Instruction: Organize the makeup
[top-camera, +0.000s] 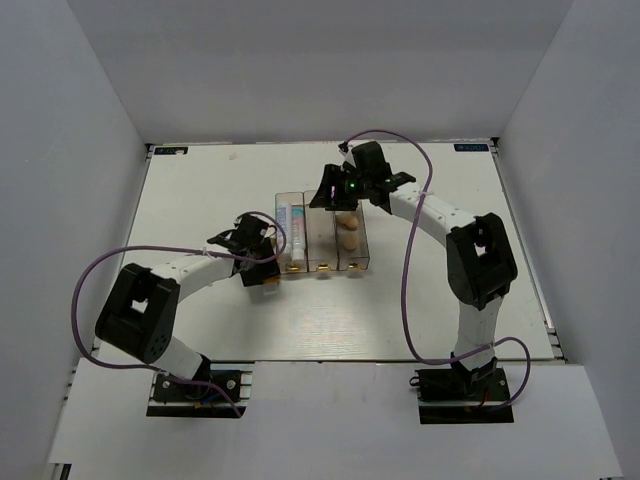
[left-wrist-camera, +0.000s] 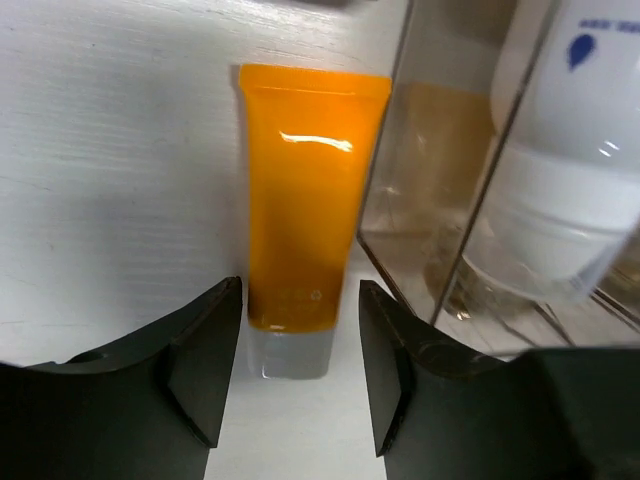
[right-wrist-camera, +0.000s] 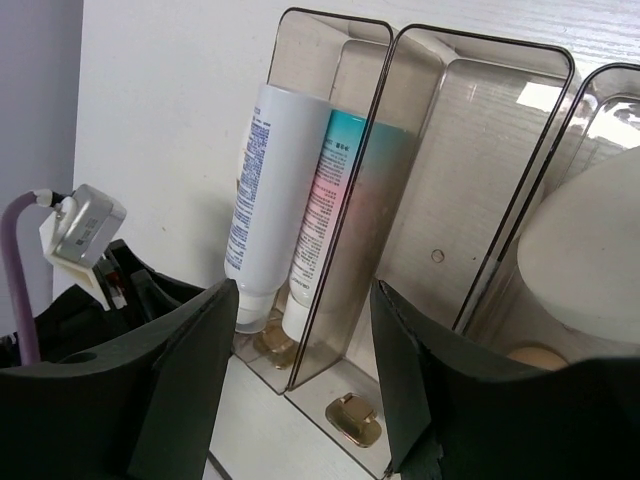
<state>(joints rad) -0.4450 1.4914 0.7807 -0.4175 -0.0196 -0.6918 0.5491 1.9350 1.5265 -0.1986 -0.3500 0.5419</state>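
Note:
An orange tube with a pale cap lies flat on the white table, just left of the clear three-compartment box. My left gripper is low over it and open, one finger on each side of the cap end with a narrow gap on both sides. A plain white tube and a pink-blue gradient tube lie in the box's left compartment. A round cream puff and peach sponges fill the right compartment. My right gripper hangs open above the box's far side, holding nothing.
The middle compartment of the box holds nothing. Gold latches line the box's near edge. The box wall stands close to my left gripper's right finger. White enclosure walls surround the table.

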